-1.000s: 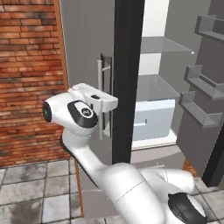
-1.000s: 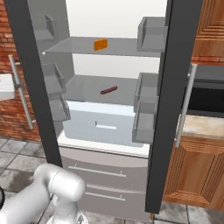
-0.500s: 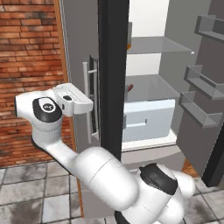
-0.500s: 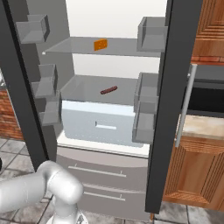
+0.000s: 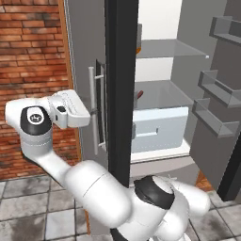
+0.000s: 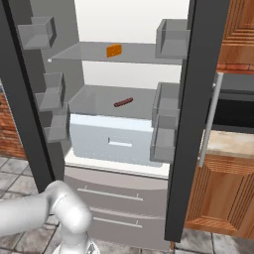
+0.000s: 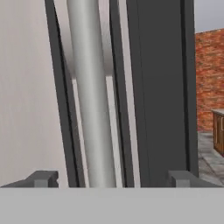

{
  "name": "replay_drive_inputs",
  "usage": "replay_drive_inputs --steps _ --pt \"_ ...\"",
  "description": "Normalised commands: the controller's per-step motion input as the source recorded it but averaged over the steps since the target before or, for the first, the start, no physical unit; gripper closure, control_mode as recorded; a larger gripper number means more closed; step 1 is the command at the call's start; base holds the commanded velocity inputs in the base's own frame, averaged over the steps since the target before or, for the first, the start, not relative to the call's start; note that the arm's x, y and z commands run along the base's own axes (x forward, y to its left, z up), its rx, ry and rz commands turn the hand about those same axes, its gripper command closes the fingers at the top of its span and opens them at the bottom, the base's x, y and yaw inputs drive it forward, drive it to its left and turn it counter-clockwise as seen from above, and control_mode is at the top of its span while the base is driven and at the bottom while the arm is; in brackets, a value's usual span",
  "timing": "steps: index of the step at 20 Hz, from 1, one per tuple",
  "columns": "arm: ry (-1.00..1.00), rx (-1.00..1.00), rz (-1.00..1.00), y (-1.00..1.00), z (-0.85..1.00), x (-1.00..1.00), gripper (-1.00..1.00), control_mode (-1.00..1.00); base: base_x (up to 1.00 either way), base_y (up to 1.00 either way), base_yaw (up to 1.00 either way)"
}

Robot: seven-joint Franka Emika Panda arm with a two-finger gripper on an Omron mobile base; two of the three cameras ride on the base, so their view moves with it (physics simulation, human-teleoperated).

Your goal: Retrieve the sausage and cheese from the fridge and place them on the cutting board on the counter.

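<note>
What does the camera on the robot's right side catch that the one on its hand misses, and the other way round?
Right base view alone: the fridge's inside, with the cheese on the upper shelf, the sausage on the lower one above a pale drawer, and a counter to the right. Hand view alone: the gripper, open, its fingertips either side of the left door's handle, with a brick wall beyond. Both show the fridge.
</note>
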Motion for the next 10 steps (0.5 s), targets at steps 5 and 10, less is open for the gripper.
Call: replay_drive_inputs --steps 5,10 --pt "-0.17 0.00 -0.01 0.00 0.00 -0.88 -1.00 -1.00 0.00 0.00 0.00" --pt "-0.22 0.00 0.01 -0.21 0.00 -1.00 -1.00 -1.00 0.00 0.00 0.00"
